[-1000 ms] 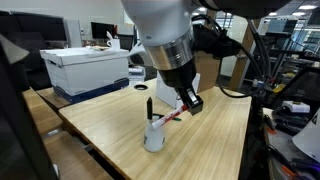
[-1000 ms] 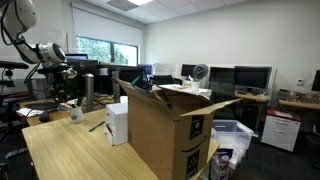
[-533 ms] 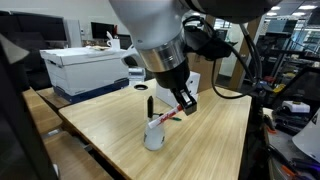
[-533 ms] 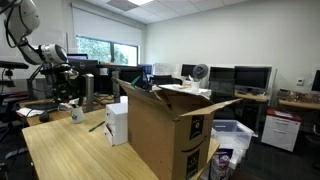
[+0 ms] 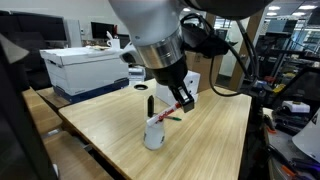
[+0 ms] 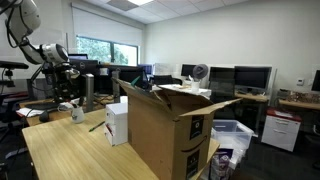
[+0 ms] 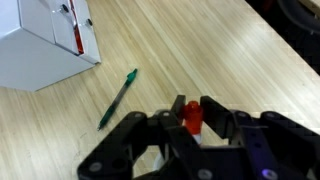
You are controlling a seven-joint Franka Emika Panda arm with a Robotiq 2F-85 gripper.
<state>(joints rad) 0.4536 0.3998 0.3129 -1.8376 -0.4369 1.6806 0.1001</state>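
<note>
My gripper is shut on a red marker, held tilted just above and to the right of a white cup on the wooden table. A black marker stands upright in the cup. In the wrist view the red marker sits pinched between the black fingers of the gripper, its cap pointing away. A green pen lies loose on the table ahead of the gripper. In an exterior view the gripper hangs over the cup at the far end of the table.
A white box stands on the table beyond the green pen; it also shows in an exterior view. A large open cardboard box stands at the table's near end. A white printer box sits behind the table.
The gripper with the red marker has shifted slightly left, closer to the white cup. Nothing else moved.
</note>
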